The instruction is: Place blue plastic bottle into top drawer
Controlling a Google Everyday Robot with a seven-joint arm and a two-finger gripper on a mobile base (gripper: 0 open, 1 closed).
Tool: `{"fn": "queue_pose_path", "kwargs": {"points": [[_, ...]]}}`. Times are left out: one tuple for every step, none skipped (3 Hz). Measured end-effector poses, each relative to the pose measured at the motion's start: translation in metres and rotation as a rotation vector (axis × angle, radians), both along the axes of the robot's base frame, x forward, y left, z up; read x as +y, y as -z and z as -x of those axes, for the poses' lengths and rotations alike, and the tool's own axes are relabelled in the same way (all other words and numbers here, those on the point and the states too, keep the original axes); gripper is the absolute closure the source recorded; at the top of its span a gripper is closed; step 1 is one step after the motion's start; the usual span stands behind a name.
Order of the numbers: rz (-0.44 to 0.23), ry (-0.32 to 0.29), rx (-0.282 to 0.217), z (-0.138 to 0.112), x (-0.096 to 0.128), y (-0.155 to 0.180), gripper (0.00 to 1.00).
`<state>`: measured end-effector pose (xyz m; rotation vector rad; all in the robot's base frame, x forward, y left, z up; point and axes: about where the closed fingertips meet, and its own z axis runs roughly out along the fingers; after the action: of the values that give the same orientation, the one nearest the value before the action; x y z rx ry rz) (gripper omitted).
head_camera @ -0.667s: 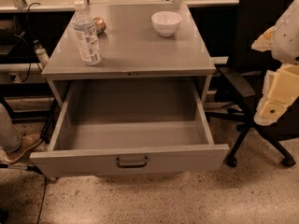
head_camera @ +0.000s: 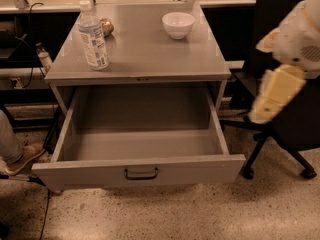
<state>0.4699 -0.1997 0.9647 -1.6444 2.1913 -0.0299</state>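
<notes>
The blue plastic bottle (head_camera: 93, 36), clear with a white cap and a pale printed label, stands upright on the left part of the grey cabinet top (head_camera: 145, 54). The top drawer (head_camera: 140, 169) is pulled fully open below it and is empty inside; its dark curved handle (head_camera: 141, 173) sits at the middle of the front panel. My gripper (head_camera: 272, 101), cream-coloured, hangs in the air at the right, beside the drawer's right side. It is well away from the bottle and holds nothing that I can see.
A short brown-gold can (head_camera: 106, 26) lies just behind the bottle. A white bowl (head_camera: 178, 24) stands at the back right of the cabinet top. A black office chair (head_camera: 290, 134) stands right of the cabinet, behind my gripper. A person's shoe (head_camera: 22, 156) is at the left.
My gripper has moved a little to the left, toward the cabinet. The bottle, can, bowl and drawer have not moved.
</notes>
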Motion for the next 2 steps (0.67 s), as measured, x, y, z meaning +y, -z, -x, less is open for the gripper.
{"fn": "queue_pose_path", "kwargs": {"points": [[-0.041, 0.012, -0.069, -0.0239, 0.007, -0.0019, 0.0], [-0.04, 0.012, -0.069, -0.0237, 0.0071, -0.0023, 0.0]]}}
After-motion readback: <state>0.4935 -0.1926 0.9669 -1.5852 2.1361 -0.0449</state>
